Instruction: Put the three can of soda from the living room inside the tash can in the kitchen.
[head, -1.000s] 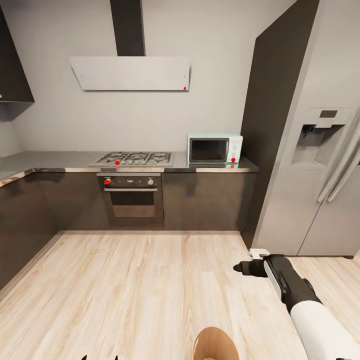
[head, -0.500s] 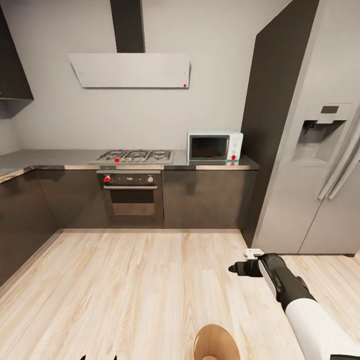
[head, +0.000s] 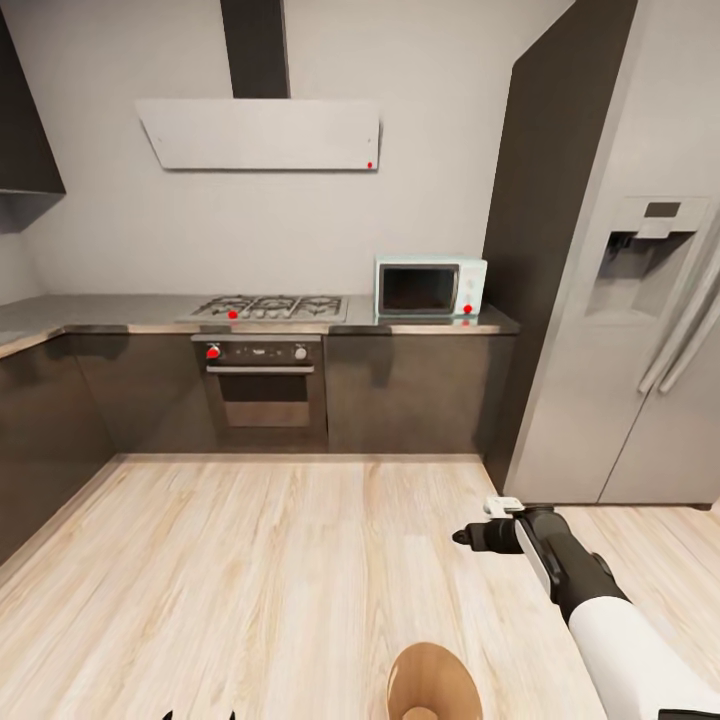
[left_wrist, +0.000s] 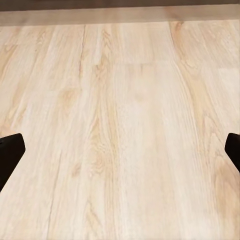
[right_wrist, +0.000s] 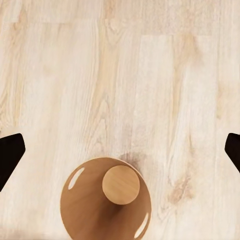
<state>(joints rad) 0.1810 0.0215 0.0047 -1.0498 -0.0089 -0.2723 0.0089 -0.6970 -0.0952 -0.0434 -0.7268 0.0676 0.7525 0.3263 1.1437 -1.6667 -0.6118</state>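
1. At the near edge, left of the middle, the left gripper (left_wrist: 120, 155) hangs low over the bare wood floor (left_wrist: 125, 90). Its two dark fingers stand wide apart and hold nothing. I judge it is simply parked there, out of the way.
2. Far behind, against the wall, are the gas hob (head: 268, 308) and the oven (head: 265, 385) under it, so the robot is in the kitchen, where the cans must end.
3. Near the robot, a little right of the middle, the tash can (head: 432, 680) stands upright on the floor. Its mouth is open upward, which suits dropping from above.
4. In the right wrist view, the bin's brown wall (right_wrist: 80, 210) surrounds a paler round disc. I take this disc for its bottom, and no soda can lies there.
5. The microwave (head: 430, 288) sits on the far counter.
6. The right gripper (head: 460, 537) reaches forward, above and beyond the bin. Its fingers are spread and it carries nothing.
7. The steel fridge (head: 620, 400) closes the right side.
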